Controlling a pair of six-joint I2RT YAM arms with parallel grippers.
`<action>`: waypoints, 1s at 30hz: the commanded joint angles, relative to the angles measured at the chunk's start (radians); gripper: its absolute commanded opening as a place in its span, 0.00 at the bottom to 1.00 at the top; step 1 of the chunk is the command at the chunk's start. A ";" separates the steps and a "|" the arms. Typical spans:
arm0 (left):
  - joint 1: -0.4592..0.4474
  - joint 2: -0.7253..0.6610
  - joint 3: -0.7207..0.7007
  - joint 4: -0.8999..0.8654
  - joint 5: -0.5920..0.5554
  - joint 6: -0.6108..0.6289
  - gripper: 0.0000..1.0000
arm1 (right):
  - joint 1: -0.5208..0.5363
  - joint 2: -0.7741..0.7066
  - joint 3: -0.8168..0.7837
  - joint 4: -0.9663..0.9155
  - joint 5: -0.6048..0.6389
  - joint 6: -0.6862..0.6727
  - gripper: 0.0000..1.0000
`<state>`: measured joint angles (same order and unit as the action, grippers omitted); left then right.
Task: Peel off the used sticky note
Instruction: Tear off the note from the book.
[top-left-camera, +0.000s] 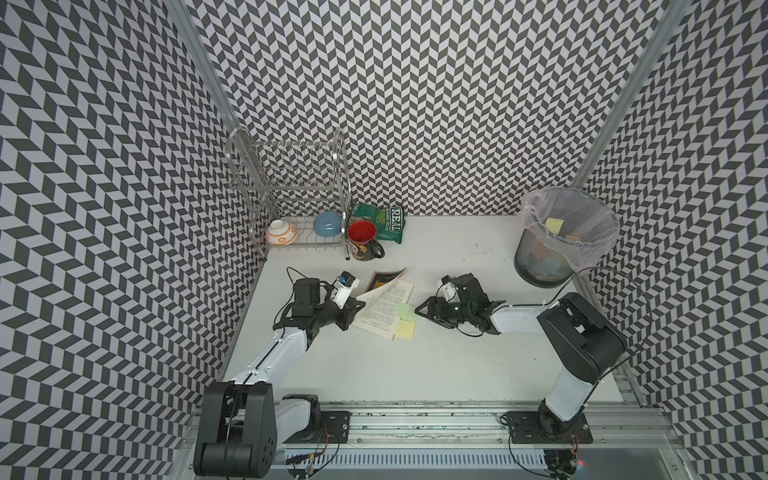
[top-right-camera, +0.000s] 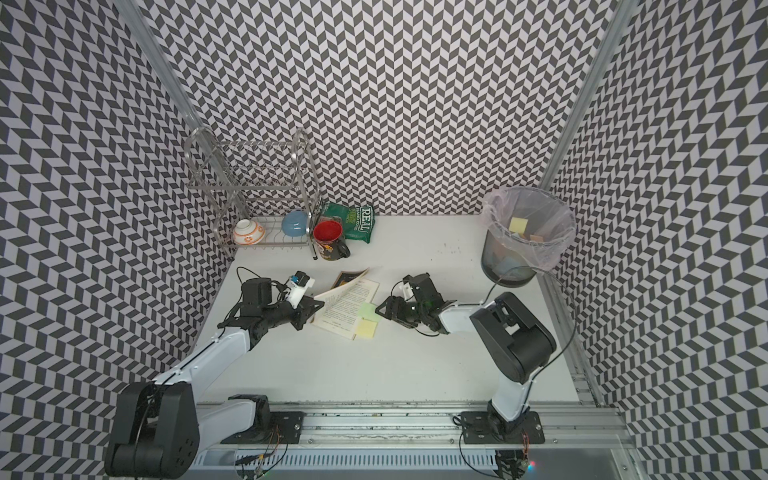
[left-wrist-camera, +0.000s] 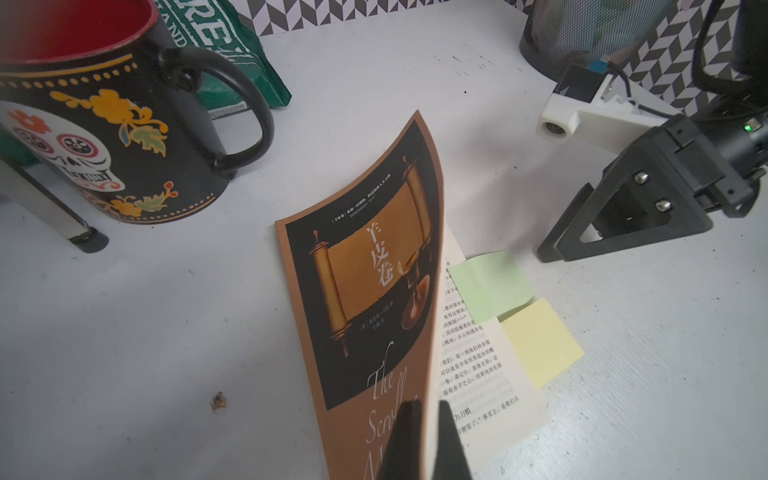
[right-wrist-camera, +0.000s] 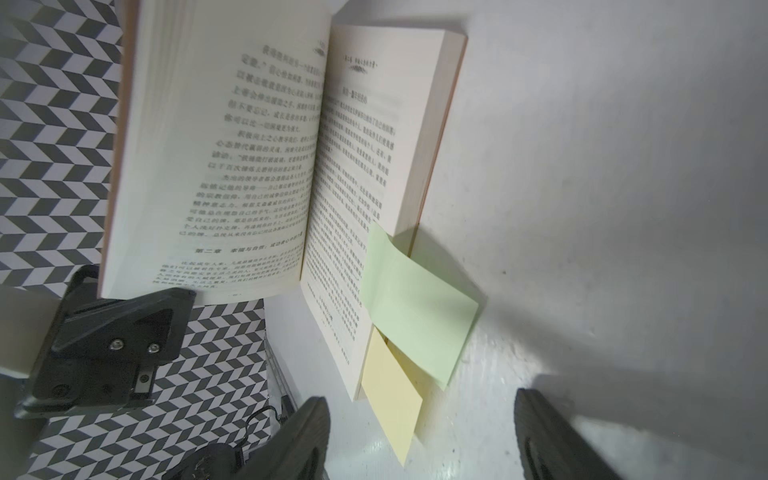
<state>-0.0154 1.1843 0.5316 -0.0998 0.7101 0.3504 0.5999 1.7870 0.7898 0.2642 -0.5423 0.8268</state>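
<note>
On the outer edge of the book's flat page, near the middle of the table (top-left-camera: 457, 365), a green note (right-wrist-camera: 415, 307) is stuck by one edge, and the rest of it hangs past the page over the tabletop. Just beside it a yellow note (right-wrist-camera: 390, 399) is stuck to the same page edge. The green one overlaps a corner of it. Both top views show the pair side by side, green (top-right-camera: 368, 311) nearer the back wall and yellow (top-right-camera: 366, 328) nearer the arms' bases.

The book (right-wrist-camera: 232, 158) lies open with printed text showing. Its front cover and some pages are raised off the rest, and the dark-and-orange cover (left-wrist-camera: 374, 291) curves upward. The left gripper (left-wrist-camera: 430, 436) is clamped tight on the raised cover's edge.

The right gripper (right-wrist-camera: 419, 432) sits low over the table, just beside the notes on the side away from the book. Its jaws stand wide apart with nothing between them. From its wrist view the yellow note's free corner points into the gap. It touches neither note.

Farther back stand a red-lined mug (top-left-camera: 363, 241), a green bag (top-left-camera: 384, 222) and a wire rack (top-left-camera: 291, 187) holding two bowls. At the far right corner is a lined bin (top-left-camera: 561, 237) with coloured notes inside.
</note>
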 joint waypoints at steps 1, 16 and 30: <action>0.034 0.017 0.020 -0.032 0.079 0.014 0.00 | 0.016 0.037 0.053 -0.048 0.046 -0.072 0.74; 0.065 0.040 0.025 -0.025 0.079 0.001 0.00 | -0.018 0.209 0.447 -0.462 -0.029 -0.564 0.70; 0.066 0.046 0.027 -0.021 0.073 -0.005 0.00 | 0.009 0.311 0.509 -0.558 -0.122 -0.687 0.69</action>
<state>0.0402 1.2179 0.5373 -0.0998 0.7845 0.3538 0.5892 2.0697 1.3193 -0.2424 -0.6449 0.1814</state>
